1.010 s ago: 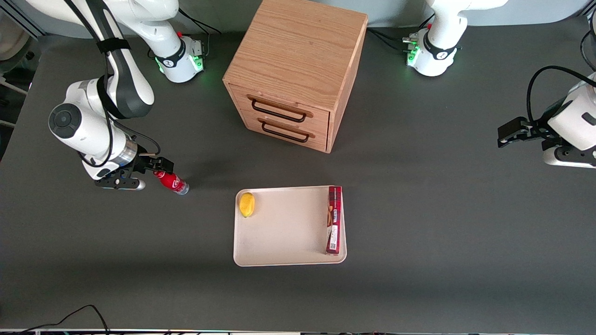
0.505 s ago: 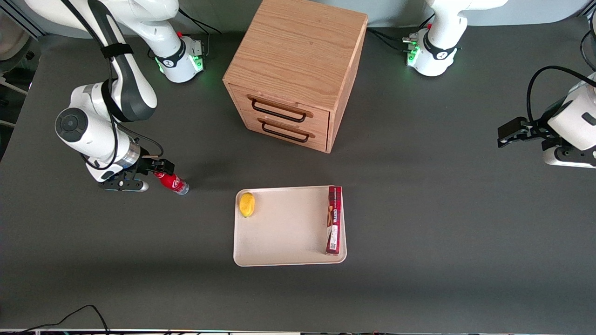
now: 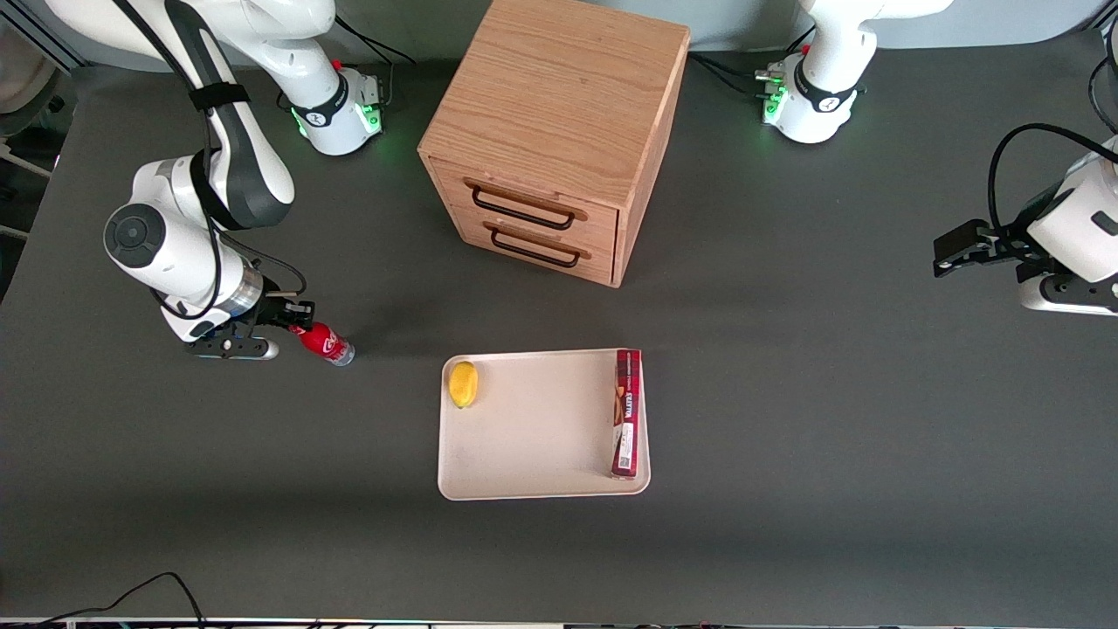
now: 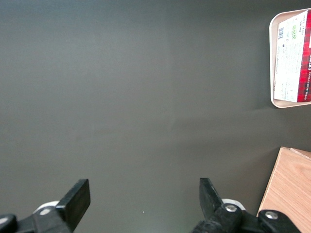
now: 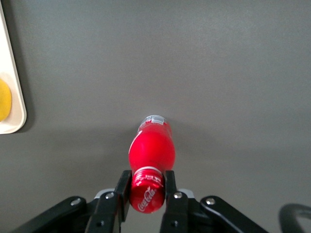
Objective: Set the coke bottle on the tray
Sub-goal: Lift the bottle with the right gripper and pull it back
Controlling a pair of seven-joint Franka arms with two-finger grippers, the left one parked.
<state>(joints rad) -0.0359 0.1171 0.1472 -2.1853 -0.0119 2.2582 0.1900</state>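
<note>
The coke bottle (image 3: 325, 343), small and red with a silvery base, stands on the dark table toward the working arm's end, well off the tray. My right gripper (image 3: 298, 321) is at its top and shut on its red cap (image 5: 146, 191), one finger (image 5: 123, 188) pressed on each side. The bottle body (image 5: 151, 148) reaches down to the table below the fingers. The cream-beige tray (image 3: 537, 428) lies in front of the drawer cabinet, nearer the front camera; its corner (image 5: 10, 104) shows in the right wrist view.
A yellow lemon (image 3: 463, 383) lies in the tray's corner nearest the bottle. A long red flat box (image 3: 626, 412) lies along the tray's edge toward the parked arm. A wooden two-drawer cabinet (image 3: 555, 131) stands farther from the front camera than the tray.
My gripper has come down slightly over the bottle's cap, and its fingers have closed in on the cap. The bottle has stayed where it was.
</note>
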